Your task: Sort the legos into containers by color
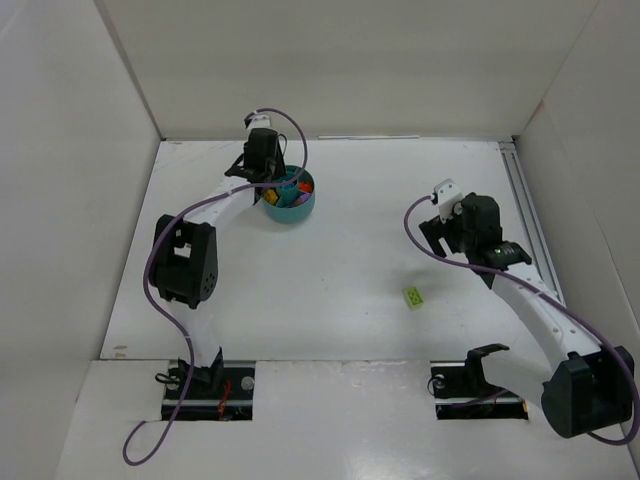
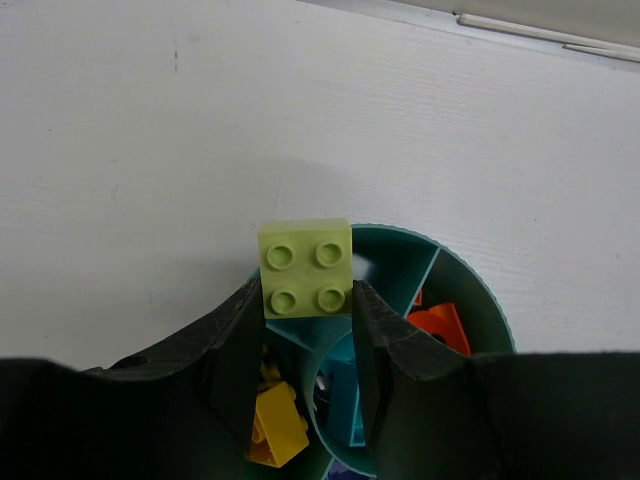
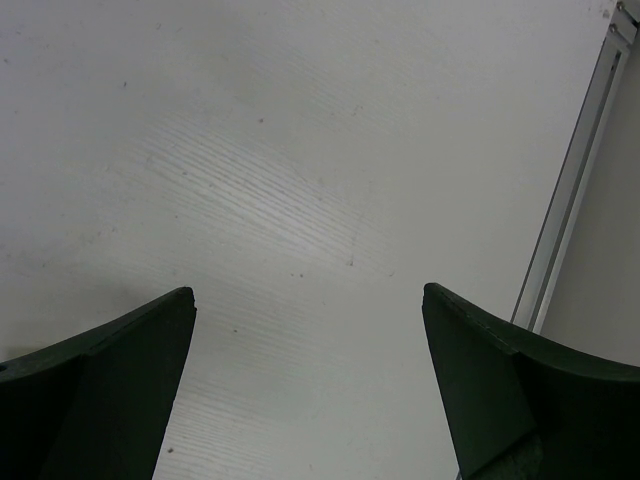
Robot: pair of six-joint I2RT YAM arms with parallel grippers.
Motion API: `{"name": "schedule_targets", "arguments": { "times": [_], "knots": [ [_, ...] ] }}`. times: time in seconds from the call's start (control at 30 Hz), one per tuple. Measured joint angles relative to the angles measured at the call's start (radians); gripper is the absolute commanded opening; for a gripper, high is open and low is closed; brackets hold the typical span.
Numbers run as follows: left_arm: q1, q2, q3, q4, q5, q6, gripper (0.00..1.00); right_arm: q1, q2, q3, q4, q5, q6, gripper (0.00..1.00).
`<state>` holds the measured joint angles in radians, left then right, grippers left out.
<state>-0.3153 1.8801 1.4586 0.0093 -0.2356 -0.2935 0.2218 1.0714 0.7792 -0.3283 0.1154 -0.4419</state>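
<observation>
The white table point(image 1: 330, 260) is mostly bare. The round teal dish point(image 2: 470, 270) sits toward its far left, with the left gripper point(image 2: 308, 292) poised over the dish's edge. The right gripper point(image 3: 308, 292) hangs above bare tabletop well away, fingers spread wide and holding nothing.

The left fingers are clamped on a lime green brick point(image 2: 306, 268), pinching its two flat side walls, with its four studs facing the wrist camera. It hangs above a wedge by the rim; I can't tell whether it sits squarely over that section.

Yellow bricks point(image 2: 275, 420) and an orange piece point(image 2: 440, 325) lie in other wedges. A second lime piece point(image 1: 413, 297) lies alone on the table near the right arm.

I'd judge these bricks to be light, rigid and slick, so squeezing opposite flat faces looks safest.
</observation>
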Motion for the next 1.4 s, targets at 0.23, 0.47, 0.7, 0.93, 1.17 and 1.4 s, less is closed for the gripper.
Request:
{"name": "schedule_targets", "arguments": {
  "times": [0.23,0.47,0.7,0.93,1.17,1.4],
  "knots": [
    [0.000,0.028,0.019,-0.010,0.015,0.005,0.34,0.000,0.011,0.010,0.000,0.000,-0.003,1.00],
    [0.000,0.037,0.027,-0.029,0.027,0.005,0.45,0.000,0.019,0.013,0.000,0.000,-0.004,1.00],
    [0.000,0.037,0.029,-0.035,0.026,0.005,0.45,0.000,0.019,0.013,0.000,0.000,-0.004,1.00],
    [0.000,0.019,0.029,-0.061,0.025,0.005,0.78,0.004,0.019,0.013,-0.007,-0.022,-0.011,1.00],
    [-0.018,-0.207,-0.068,-0.089,0.035,0.004,1.00,0.118,0.019,-0.018,-0.047,-0.067,0.027,1.00],
    [-0.125,-0.516,-0.255,-0.049,0.063,-0.035,1.00,0.282,-0.042,-0.187,-0.092,-0.115,0.176,1.00]
  ]
}}
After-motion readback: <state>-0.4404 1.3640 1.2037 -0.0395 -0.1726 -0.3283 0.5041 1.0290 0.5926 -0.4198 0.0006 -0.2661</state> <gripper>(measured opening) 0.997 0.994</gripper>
